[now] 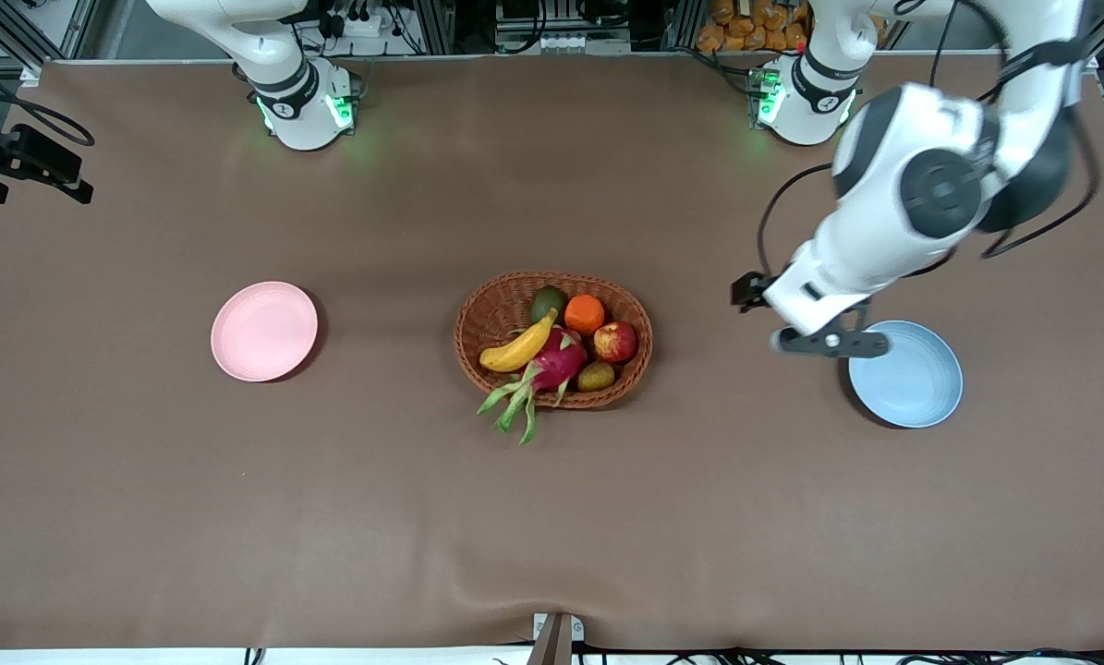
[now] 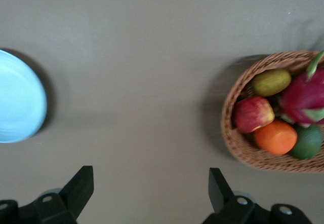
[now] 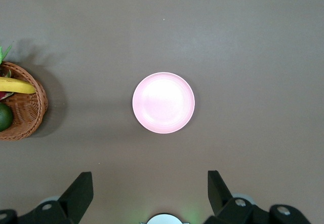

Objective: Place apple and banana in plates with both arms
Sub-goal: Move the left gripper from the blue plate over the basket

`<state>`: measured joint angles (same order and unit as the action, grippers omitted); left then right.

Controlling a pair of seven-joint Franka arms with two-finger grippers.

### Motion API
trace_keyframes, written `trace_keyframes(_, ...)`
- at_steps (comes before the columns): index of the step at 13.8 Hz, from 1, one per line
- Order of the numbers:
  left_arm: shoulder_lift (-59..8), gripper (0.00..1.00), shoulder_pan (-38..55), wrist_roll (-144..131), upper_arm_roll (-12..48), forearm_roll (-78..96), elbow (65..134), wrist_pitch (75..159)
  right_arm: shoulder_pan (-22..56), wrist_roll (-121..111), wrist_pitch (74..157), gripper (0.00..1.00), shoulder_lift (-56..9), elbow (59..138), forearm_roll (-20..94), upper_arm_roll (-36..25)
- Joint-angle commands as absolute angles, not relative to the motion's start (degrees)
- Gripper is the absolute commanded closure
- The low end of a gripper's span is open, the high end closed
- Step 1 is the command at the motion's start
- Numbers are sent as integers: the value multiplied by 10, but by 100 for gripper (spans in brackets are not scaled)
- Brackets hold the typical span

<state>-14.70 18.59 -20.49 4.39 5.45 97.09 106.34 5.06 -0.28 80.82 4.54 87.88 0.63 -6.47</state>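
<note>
The apple (image 1: 615, 341) and the banana (image 1: 519, 347) lie in a brown wicker basket (image 1: 641, 319) at the table's middle. The pink plate (image 1: 264, 331) sits toward the right arm's end and the blue plate (image 1: 912, 374) toward the left arm's end; both are bare. My left gripper (image 1: 824, 344) hangs open and empty over the table beside the blue plate, between it and the basket. In the left wrist view it (image 2: 151, 183) sees the apple (image 2: 253, 113) and the blue plate (image 2: 17, 105). My right gripper (image 3: 150, 183) is open and empty high over the pink plate (image 3: 163, 102); the front view shows it at the left edge.
The basket also holds an orange (image 1: 584, 314), a magenta dragon fruit (image 1: 559, 362), a green fruit (image 1: 547, 302) and a brownish fruit (image 1: 596, 376). My black right gripper shows over the table's edge at the right arm's end.
</note>
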Motion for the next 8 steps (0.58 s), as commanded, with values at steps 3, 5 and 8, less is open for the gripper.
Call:
trace_keyframes(3, -198, 0, 210, -281, 40, 111, 965, 1121, 48, -7, 816, 0, 57, 890, 12, -63)
trace_keyframes(5, -223, 0, 228, -322, 40, 110, 962, 1156, 48, -7, 816, 0, 57, 890, 12, -63)
trace_keyframes(8, -292, 0, 271, -407, 40, 107, 912, 1179, 47, -7, 817, 0, 57, 890, 12, -63)
